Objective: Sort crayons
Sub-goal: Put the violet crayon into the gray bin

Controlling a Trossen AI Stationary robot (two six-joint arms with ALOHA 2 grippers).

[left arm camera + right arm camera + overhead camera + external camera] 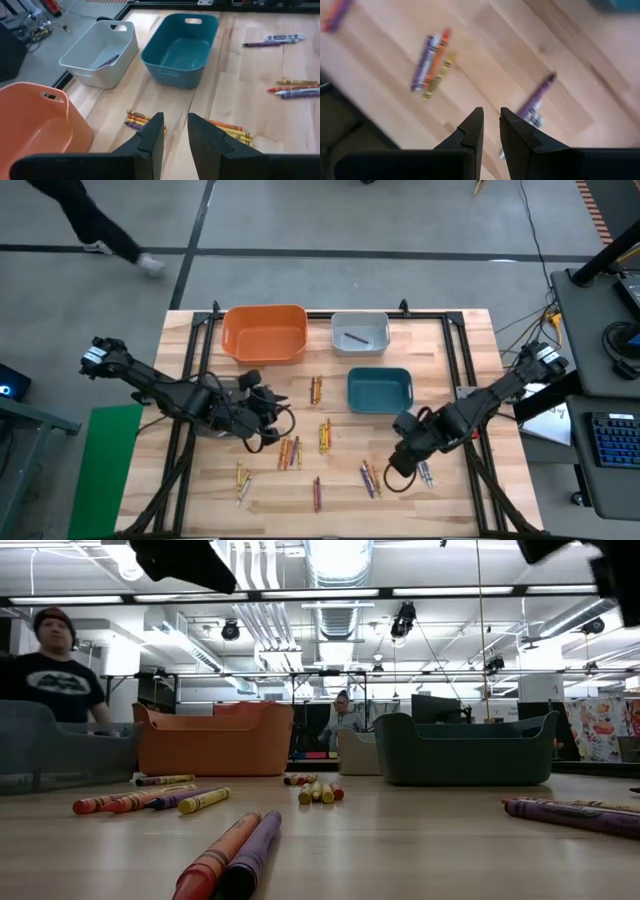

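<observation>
Just beyond right gripper (491, 127), narrowly parted and empty: purple wax crayon (536, 102) flat on wood. Risked nudging it aside if lowered off-centre. Left gripper (176, 132) likewise narrow, empty.

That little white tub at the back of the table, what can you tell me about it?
The white bin is a small rounded-corner tub, plastic by its look, with a cut-out handle slot in its end wall, seen in the left wrist view. It stands upright and open at the table's far edge, between the orange bin and the teal bin, touching neither. One purple crayon lies inside it.
</observation>
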